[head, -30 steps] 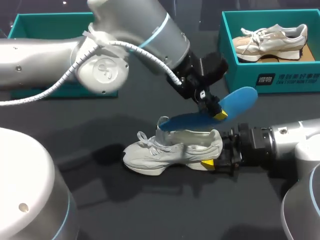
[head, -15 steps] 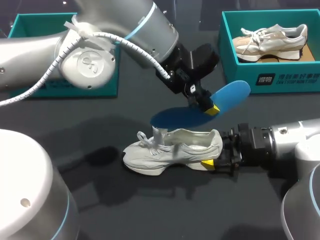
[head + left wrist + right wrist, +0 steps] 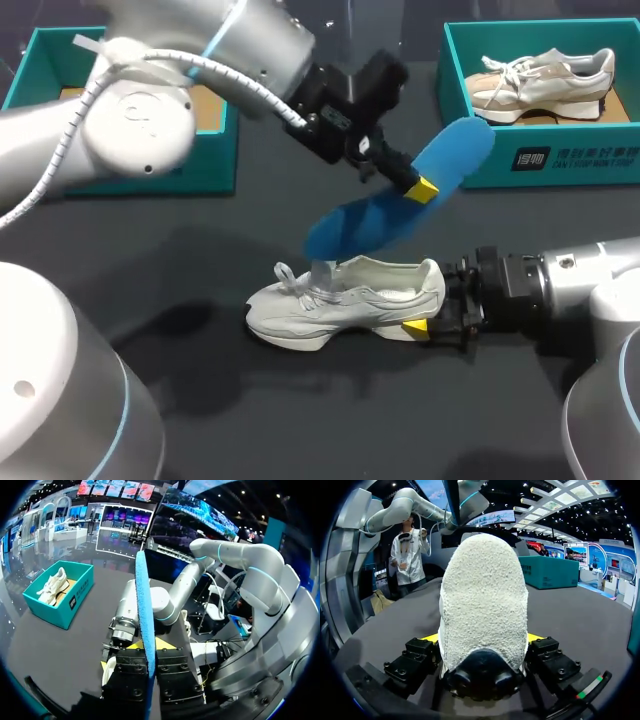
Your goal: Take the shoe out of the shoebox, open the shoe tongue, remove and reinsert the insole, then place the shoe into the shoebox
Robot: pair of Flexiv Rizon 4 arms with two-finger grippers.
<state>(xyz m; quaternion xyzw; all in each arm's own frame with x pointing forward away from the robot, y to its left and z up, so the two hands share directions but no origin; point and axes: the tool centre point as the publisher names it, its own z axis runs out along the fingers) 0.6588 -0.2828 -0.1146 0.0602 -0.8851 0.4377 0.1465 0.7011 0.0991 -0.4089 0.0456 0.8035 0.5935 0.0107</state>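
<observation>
A light grey shoe (image 3: 340, 300) stands upright on the dark table, toe toward my left. My right gripper (image 3: 428, 322) is shut on its heel; the right wrist view shows the fleecy heel (image 3: 484, 605) filling the space between the fingers (image 3: 417, 661). The blue insole (image 3: 365, 222) hangs tilted in the air above the shoe, clear of it. My left gripper (image 3: 416, 187) is shut on the insole near its middle. In the left wrist view the insole (image 3: 145, 610) stands edge-on between the two fingers of that gripper (image 3: 151, 672).
A teal shoebox (image 3: 560, 160) at the back right holds a beige shoe (image 3: 540, 82). Another teal box (image 3: 140, 175) sits at the back left, partly hidden by my left arm. The same beige shoe's box (image 3: 62, 607) shows beyond the insole in the left wrist view.
My left arm has lifted the insole up and back, away from the shoe, tilting it more steeply. The shoe and the right gripper have stayed put.
</observation>
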